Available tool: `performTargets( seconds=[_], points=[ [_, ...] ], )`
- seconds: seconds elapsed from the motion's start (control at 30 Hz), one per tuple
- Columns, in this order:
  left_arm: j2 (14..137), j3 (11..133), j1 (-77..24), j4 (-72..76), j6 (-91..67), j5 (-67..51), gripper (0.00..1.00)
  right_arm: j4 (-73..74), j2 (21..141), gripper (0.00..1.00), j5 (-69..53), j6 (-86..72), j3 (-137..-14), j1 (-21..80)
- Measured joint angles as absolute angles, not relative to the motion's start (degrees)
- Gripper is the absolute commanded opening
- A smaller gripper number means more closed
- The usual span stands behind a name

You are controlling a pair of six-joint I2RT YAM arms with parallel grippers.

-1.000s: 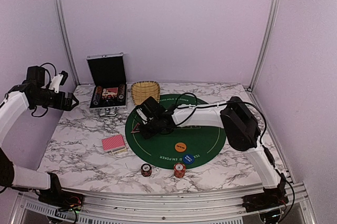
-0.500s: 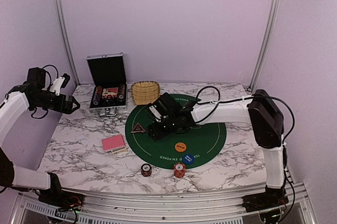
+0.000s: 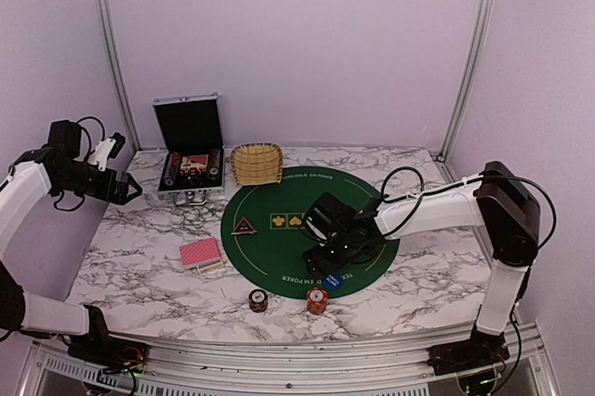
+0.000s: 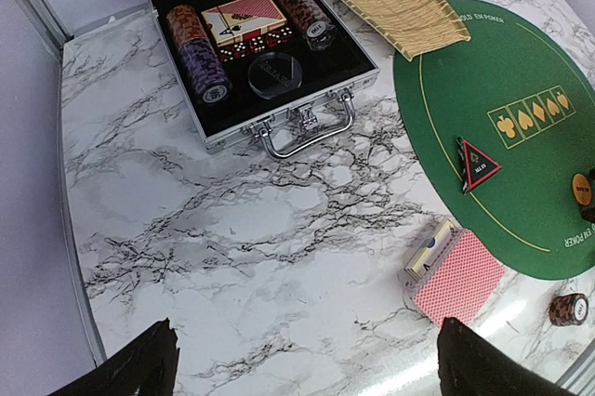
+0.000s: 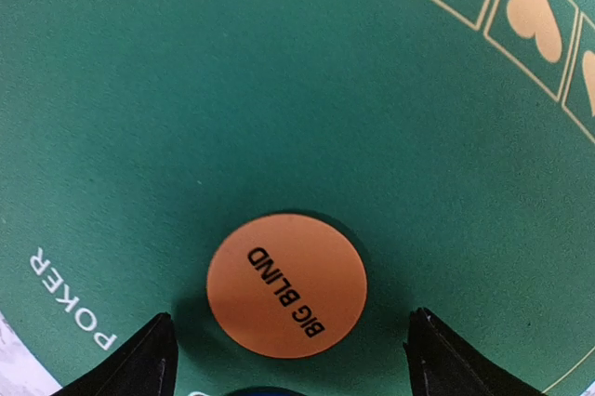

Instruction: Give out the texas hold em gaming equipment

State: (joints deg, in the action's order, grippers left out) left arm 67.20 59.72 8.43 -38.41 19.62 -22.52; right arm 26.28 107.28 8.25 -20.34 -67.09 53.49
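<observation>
- Broadly, the marble table carries everything. The step in hand looks to be the right arm picking a marker disc off the round green mat. On that flat felt, a thin disc will probably have to be pinched by its edge rather than scooped.
- Well to the back-left, the open case and the wicker basket lie clear of this reach and need no attention.
- Over the mat's near side the right gripper hangs low with its jaws spread wide, one finger on either side of the disc. A straight descent seems best, closing only once the tips meet the felt.
- Off at the left edge, the left gripper hovers above bare marble, jaws wide apart with nothing between them. It is best kept out of the way.
- Just off the mat's left rim lies the deck of red-backed cards, and the dark triangular marker sits on the mat. Both are well apart from the reach.
- Centred between the right fingers is the orange disc, lettered BIG BLIND and flat on the felt.
- Just beside it, towards the near rim, the blue disc could be nudged by a closing finger, so the grip should be kept square.
- Two small chip stacks stand on the marble just off the mat's near edge, apart from the discs.
</observation>
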Motion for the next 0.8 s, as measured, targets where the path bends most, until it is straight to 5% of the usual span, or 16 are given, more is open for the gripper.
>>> performTargets(
  seconds=[0.8],
  points=[
    [67.2,60.6,8.4,-39.2,19.7,-22.6,0.99,23.1,108.5,0.51,11.5,-24.2,-66.3,52.7]
  ],
)
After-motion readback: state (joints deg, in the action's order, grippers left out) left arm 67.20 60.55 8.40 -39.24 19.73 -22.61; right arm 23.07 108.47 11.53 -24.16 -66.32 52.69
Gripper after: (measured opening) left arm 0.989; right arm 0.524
